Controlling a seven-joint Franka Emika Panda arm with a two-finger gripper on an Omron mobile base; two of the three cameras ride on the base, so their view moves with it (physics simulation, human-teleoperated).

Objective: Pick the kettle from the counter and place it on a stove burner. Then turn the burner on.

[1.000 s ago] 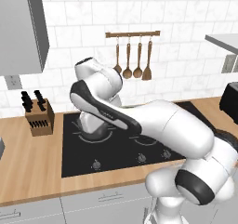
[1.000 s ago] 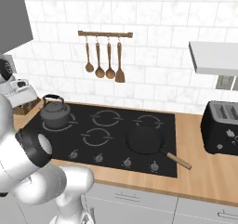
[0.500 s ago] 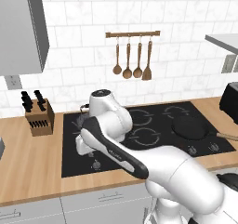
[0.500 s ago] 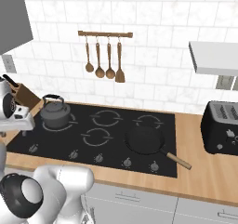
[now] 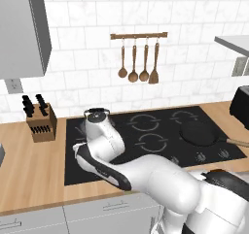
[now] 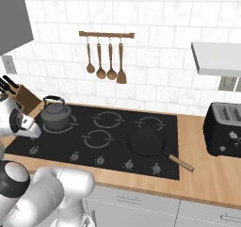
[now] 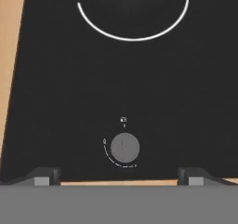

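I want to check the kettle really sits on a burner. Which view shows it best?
The right base view: the kettle stands whole on the far-left stove burner. In the left base view the arm covers it. The hand view catches only that ring's arc.

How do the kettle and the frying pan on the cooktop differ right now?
The kettle is squat and tall-bodied with an arched handle over its lid; the frying pan is flat, with a long handle sticking out toward the counter edge. The kettle sits on the back left ring, the pan on the front right. Both are dark and rest on the black cooktop.
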